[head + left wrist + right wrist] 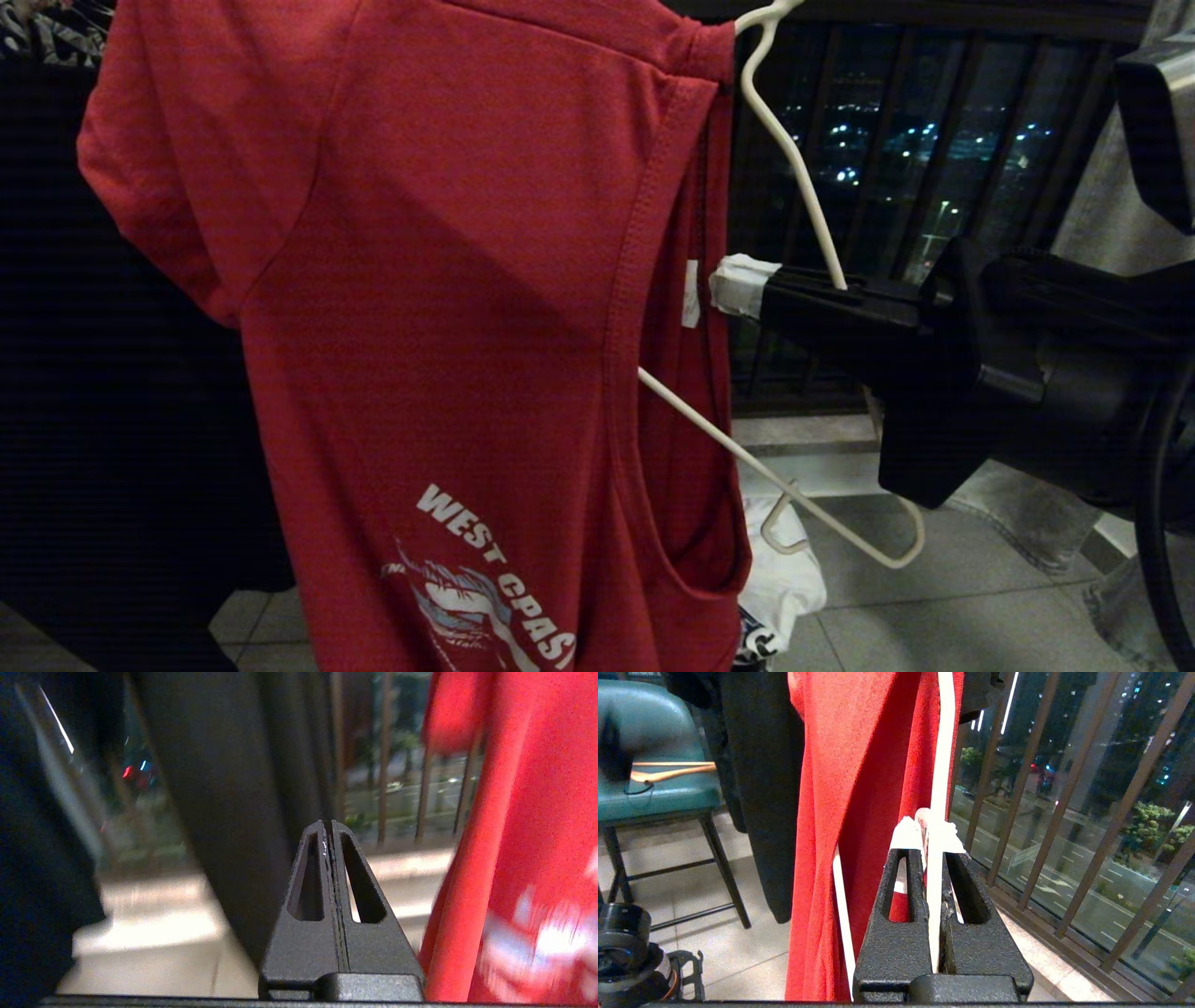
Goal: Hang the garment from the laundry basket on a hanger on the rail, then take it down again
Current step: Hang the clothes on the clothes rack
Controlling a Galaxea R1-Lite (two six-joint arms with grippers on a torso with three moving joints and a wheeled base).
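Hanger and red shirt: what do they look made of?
Hanger: thin white rod bent in tight curves, probably coated wire, smooth finish. Red shirt: matte knit fabric, likely cotton jersey, with stitched seams and soft folds. The right gripper, fingertips wrapped in white tape, is clamped on the hanger.

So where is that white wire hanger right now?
In the head view the hanger is right of centre, one end tucked inside the red T-shirt, its wire pinched in the right claw before the window railing.

Railing bars (934, 140) stand close behind the hanger (794, 159); dark clothing (112, 420) crowds the garment (448, 308).
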